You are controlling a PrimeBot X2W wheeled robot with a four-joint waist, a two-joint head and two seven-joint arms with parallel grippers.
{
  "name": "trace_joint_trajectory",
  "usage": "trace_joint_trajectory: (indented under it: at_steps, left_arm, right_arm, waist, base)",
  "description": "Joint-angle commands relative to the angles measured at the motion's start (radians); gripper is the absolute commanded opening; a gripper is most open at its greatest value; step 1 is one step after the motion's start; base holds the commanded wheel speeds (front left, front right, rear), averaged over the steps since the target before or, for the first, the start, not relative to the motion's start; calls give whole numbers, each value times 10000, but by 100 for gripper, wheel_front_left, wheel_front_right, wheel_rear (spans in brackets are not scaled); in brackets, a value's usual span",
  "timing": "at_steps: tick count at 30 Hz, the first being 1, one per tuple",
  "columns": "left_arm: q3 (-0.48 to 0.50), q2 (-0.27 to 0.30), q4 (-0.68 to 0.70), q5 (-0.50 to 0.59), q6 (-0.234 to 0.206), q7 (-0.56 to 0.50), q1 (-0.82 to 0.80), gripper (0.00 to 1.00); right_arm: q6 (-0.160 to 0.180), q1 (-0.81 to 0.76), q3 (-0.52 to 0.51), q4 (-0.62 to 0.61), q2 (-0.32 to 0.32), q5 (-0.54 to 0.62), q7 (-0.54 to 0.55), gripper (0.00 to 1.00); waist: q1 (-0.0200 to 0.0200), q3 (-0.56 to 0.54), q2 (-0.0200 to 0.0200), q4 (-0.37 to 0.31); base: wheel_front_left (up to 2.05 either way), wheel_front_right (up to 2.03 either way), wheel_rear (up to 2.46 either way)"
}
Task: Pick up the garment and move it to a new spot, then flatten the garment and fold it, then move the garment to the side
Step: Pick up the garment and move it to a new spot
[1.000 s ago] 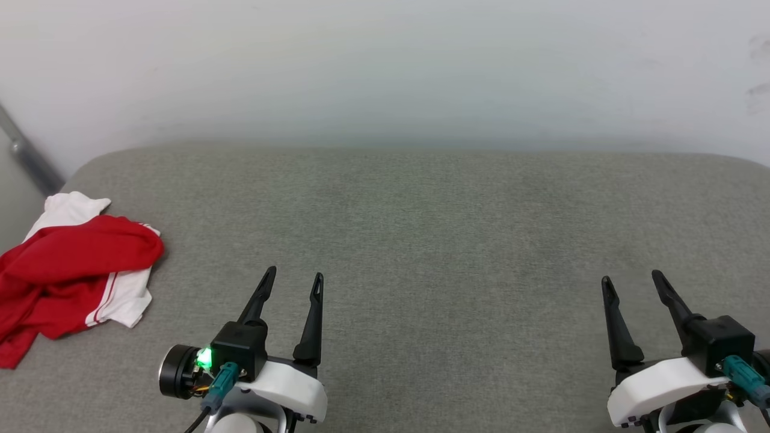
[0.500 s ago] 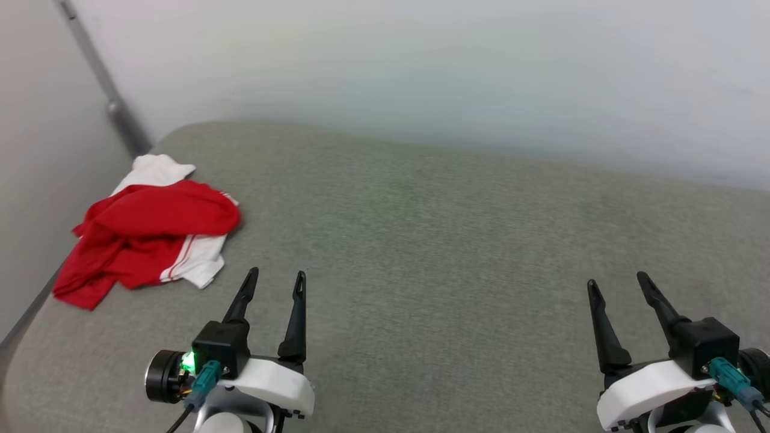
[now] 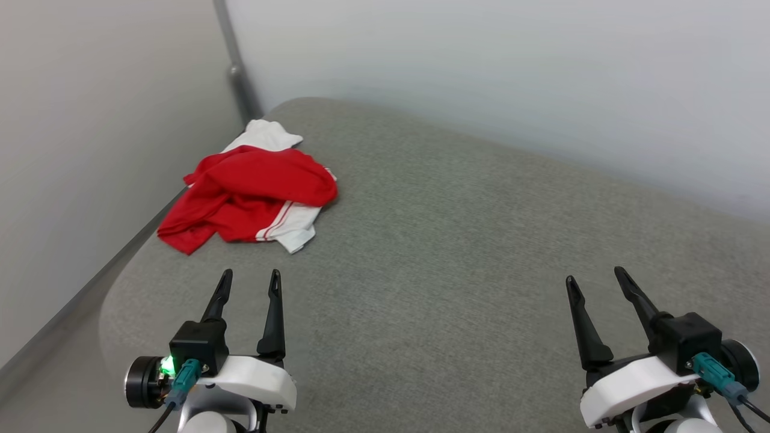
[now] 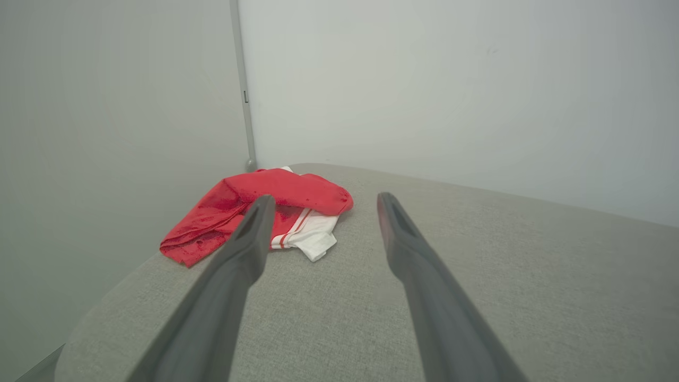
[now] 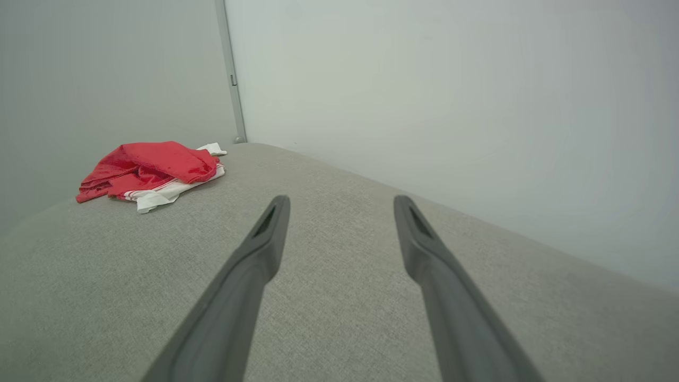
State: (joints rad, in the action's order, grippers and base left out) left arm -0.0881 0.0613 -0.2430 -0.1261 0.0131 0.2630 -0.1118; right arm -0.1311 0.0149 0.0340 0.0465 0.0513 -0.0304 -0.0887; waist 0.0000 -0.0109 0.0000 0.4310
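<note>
The garment (image 3: 252, 192) is a crumpled red T-shirt with white sleeves and striped trim, lying near the far left corner of the grey cushioned surface (image 3: 457, 240). It also appears as the garment (image 4: 276, 212) ahead of my left fingers and as the garment (image 5: 151, 167) at the far left of the right wrist view. My left gripper (image 3: 249, 276) hangs open a short way in front of it, touching nothing. Over at the lower right, my right gripper (image 3: 595, 276) is open too, far from the shirt. Both hold nothing.
Pale walls (image 3: 481, 72) close in behind and to the left, meeting at a corner with a grey vertical strip (image 3: 234, 66). The cushion's rounded left edge (image 3: 120, 282) drops off beside my left gripper.
The head camera has turned left, so the whole picture shifted right and the left wall came into view. The garment itself lies as before. Both grippers stay open.
</note>
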Motion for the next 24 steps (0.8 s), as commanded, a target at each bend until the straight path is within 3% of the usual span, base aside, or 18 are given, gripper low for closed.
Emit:
trace_joint_trajectory:
  at_steps: [1, 12, 24]
  left_arm:
    - [53, 0, 8, 42, -17, 27, -34, 100]
    - [280, -27, 8, 130, 8, 27, -79, 100]
    - [846, 189, -337, -282, 226, 23, -1603, 100]
  right_arm:
    - [7, 71, 27, 30, -19, -56, -58, 100]
    - [7, 202, 137, 82, -19, -66, -70, 100]
    - [7, 867, 381, -419, -18, 444, 335, 100]
  waist:
    - [0, 34, 0, 312]
    - [0, 180, 0, 628]
    - [0, 1530, 0, -344]
  base:
    - [0, 0, 0]
    - [0, 0, 0]
    - [0, 0, 0]
